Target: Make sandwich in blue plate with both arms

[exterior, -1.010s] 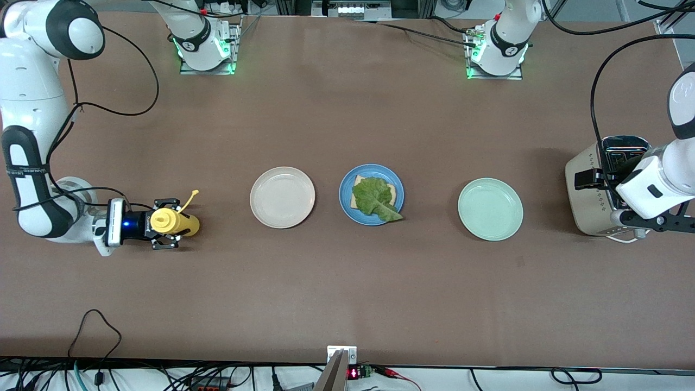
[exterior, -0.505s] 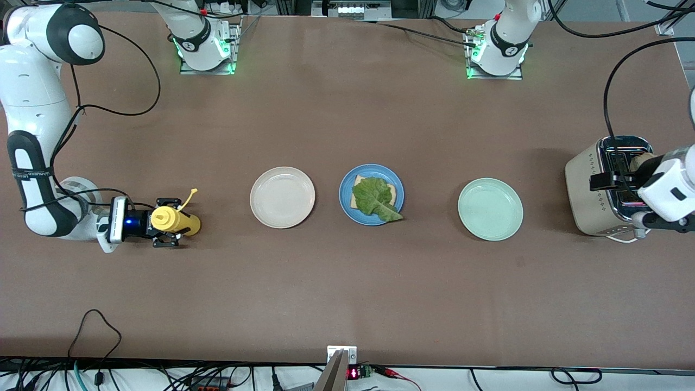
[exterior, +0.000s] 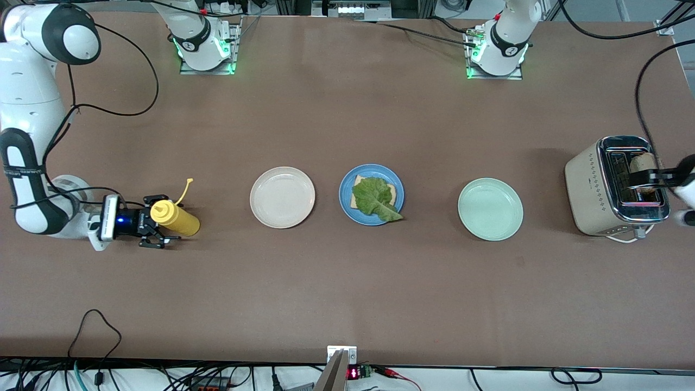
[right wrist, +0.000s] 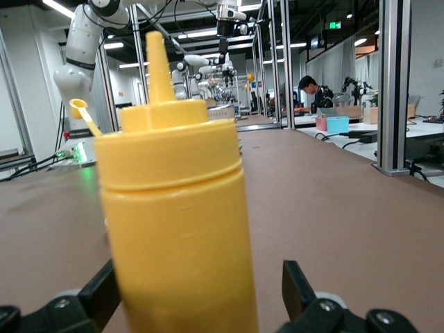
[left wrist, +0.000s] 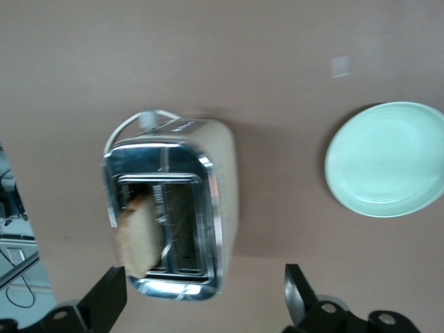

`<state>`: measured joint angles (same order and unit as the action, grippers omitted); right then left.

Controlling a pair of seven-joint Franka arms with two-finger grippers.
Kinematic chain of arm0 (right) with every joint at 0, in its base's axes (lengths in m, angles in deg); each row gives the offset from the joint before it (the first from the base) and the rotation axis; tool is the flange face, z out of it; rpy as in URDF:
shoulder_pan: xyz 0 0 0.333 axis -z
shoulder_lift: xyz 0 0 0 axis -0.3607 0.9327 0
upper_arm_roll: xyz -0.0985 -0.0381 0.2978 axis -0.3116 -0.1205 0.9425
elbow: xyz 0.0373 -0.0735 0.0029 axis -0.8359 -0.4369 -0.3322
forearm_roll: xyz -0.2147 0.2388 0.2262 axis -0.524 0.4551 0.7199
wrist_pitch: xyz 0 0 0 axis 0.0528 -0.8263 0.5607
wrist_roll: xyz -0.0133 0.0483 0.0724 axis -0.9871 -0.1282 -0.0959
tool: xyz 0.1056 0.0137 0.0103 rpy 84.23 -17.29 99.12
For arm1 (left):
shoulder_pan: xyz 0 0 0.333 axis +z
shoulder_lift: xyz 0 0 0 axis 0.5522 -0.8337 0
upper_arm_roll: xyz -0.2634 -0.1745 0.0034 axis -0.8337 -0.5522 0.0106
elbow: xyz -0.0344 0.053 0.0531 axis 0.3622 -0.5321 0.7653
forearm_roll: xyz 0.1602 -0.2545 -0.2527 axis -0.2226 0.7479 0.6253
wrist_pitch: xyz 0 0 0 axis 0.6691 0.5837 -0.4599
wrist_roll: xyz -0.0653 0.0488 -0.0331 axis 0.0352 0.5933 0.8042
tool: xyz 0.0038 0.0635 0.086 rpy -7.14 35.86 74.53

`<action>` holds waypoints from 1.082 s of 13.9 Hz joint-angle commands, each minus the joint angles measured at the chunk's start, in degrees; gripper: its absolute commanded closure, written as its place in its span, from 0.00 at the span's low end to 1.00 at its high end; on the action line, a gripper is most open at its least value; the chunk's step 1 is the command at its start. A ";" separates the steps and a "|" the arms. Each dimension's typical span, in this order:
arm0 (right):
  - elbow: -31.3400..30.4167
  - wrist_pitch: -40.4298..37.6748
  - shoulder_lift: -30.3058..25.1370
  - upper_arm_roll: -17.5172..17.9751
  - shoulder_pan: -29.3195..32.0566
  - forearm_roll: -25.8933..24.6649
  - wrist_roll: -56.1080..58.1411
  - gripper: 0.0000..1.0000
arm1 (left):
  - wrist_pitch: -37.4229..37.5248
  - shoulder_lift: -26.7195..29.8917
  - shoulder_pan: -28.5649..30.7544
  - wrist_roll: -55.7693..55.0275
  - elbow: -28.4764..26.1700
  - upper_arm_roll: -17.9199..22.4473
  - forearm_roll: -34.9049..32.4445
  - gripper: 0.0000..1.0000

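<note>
While lettuce points camera-ward on blue plate | left gripper jaws wide, empty | right gripper jaws wide, empty

Three plates, two arms, one toaster, one yellow bottle.

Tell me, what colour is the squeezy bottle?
Yellow; the squeezy bottle shows best in the right wrist view.

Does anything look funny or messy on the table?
A little. The lettuce leaf on the blue plate sits crooked on its bread slice, and its tip pokes over the rim. A second bread slice leans tilted in the toaster. Nothing looks spilled or broken.
</note>
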<state>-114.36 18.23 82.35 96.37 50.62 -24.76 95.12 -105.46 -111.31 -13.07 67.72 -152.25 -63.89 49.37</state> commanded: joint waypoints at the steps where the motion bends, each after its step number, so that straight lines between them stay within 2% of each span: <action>1: -0.38 -0.82 -4.02 0.73 3.30 -6.03 -1.44 0.00 | -10.70 6.41 6.69 7.48 -12.83 -1.17 -0.66 0.00; 3: -0.38 0.05 -7.62 0.47 4.71 -12.70 -4.77 0.00 | -20.03 13.09 9.43 8.47 -24.96 -1.35 -0.13 0.00; 5: -0.38 1.54 -11.66 -1.02 4.45 -16.59 -9.07 0.00 | -23.40 15.14 11.53 9.26 -30.44 -1.35 0.22 0.00; 8: -0.81 5.49 -18.86 -1.29 3.14 -25.01 -20.30 0.00 | -23.67 14.18 14.26 11.71 -31.95 -1.26 4.78 0.00; 12: -3.70 9.62 -29.93 -1.29 -0.64 -36.52 -38.13 0.00 | -27.43 10.67 17.78 20.31 -31.96 -1.26 6.81 0.00; 15: -9.32 11.74 -39.95 -1.29 -4.42 -45.75 -54.30 0.00 | -30.26 8.03 20.24 22.71 -31.96 -1.17 6.81 0.13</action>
<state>-116.17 27.35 50.70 95.72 48.40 -65.71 49.15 -134.04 -102.00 5.24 87.87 -184.20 -64.38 55.23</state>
